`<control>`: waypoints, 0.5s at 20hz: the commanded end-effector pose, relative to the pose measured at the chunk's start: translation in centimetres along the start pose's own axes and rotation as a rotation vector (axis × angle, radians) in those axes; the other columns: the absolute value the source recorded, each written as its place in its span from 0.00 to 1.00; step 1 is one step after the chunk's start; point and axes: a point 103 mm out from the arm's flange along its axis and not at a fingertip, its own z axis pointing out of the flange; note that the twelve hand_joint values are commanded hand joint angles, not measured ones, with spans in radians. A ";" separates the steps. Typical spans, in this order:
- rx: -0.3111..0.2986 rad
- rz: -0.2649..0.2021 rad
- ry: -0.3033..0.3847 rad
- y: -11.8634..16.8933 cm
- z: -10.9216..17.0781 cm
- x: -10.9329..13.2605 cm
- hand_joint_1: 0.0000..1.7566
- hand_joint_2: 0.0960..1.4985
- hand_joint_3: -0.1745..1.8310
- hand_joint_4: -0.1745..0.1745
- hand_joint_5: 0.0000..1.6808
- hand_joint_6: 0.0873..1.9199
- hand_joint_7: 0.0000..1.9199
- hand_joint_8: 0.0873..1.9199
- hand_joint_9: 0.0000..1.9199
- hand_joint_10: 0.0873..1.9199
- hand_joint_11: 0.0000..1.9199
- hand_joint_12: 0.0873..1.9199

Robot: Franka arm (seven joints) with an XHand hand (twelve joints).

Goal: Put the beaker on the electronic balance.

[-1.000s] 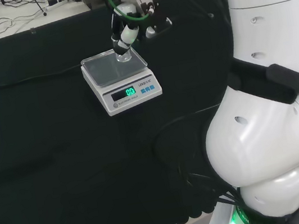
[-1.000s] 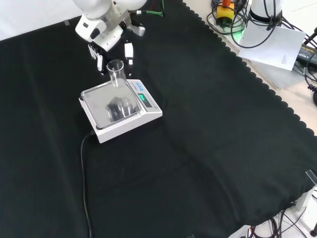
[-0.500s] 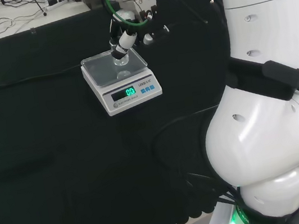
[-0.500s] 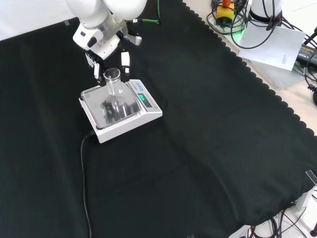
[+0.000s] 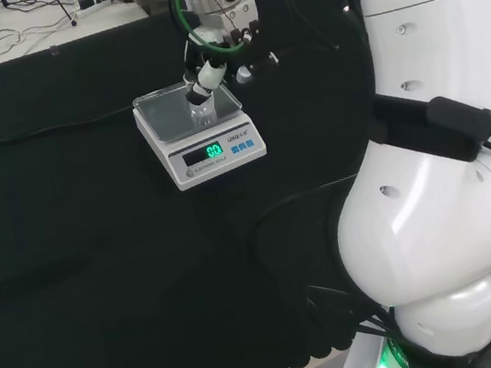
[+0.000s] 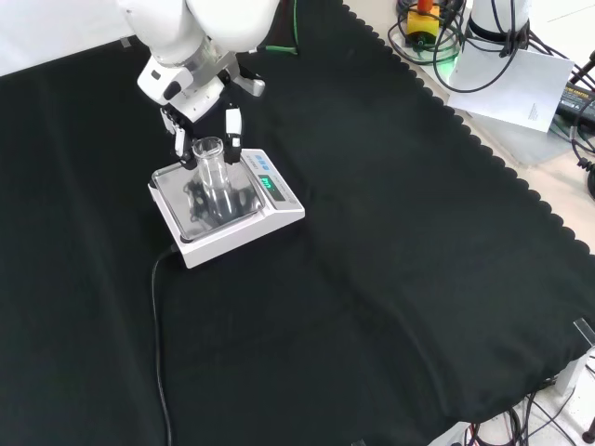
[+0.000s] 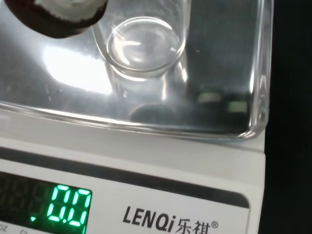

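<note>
A clear glass beaker (image 6: 212, 172) stands upright over the middle of the steel pan of the white electronic balance (image 6: 232, 234). The black and white hand (image 6: 197, 88) comes down from above, and its fingers (image 6: 232, 124) pinch the beaker near the rim. In the head view the hand (image 5: 210, 66) holds the beaker (image 5: 201, 109) over the balance (image 5: 216, 162). The wrist view has the beaker's round base (image 7: 141, 46) very close to the pan of the balance (image 7: 195, 161), beside a dark fingertip (image 7: 63, 14). I cannot tell whether the base touches the pan.
A black cable (image 6: 158, 325) runs from the balance toward the near edge of the cloth. The cloth's scalloped edge (image 6: 502, 172) runs down the front view's right, with cables and papers (image 6: 507, 84) beyond. The arm's white links (image 5: 448, 161) stand at the head view's right.
The hand has carried the beaker from the pan's far edge to over its middle and lowered it close to the pan. The balance has stayed put.
</note>
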 end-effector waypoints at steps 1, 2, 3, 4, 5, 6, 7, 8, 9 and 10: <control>0.007 0.012 0.002 0.6 0.2 0.1 0.63 0.62 0.16 0.72 0.68 0.36 0.77 0.11 0.80 0.09 0.66 0.41; 0.004 0.012 0.001 0.6 0.0 0.2 0.63 0.62 0.16 0.72 0.68 0.36 0.78 0.11 0.80 0.09 0.66 0.41; 0.003 0.012 0.000 0.6 0.0 0.2 0.63 0.62 0.16 0.72 0.68 0.36 0.78 0.11 0.80 0.09 0.66 0.41; 0.006 0.015 -0.002 0.7 -0.1 0.3 0.63 0.62 0.16 0.72 0.68 0.36 0.78 0.11 0.80 0.09 0.66 0.41; 0.010 0.016 -0.006 0.7 0.0 0.3 0.63 0.62 0.16 0.72 0.68 0.36 0.78 0.11 0.80 0.09 0.66 0.41; 0.014 0.017 -0.009 0.8 0.0 0.4 0.63 0.62 0.16 0.72 0.68 0.36 0.78 0.11 0.80 0.09 0.66 0.41; 0.022 0.020 -0.012 0.9 0.1 0.4 0.63 0.62 0.16 0.72 0.68 0.36 0.78 0.11 0.80 0.09 0.66 0.41; 0.031 0.026 -0.014 0.9 0.2 0.3 0.63 0.62 0.16 0.72 0.68 0.36 0.78 0.11 0.80 0.09 0.66 0.41; 0.037 0.031 -0.018 0.9 0.1 0.3 0.63 0.62 0.16 0.73 0.68 0.36 0.77 0.11 0.79 0.09 0.65 0.42; 0.040 0.035 -0.020 0.9 0.1 0.2 0.63 0.62 0.16 0.74 0.68 0.37 0.77 0.10 0.79 0.08 0.65 0.42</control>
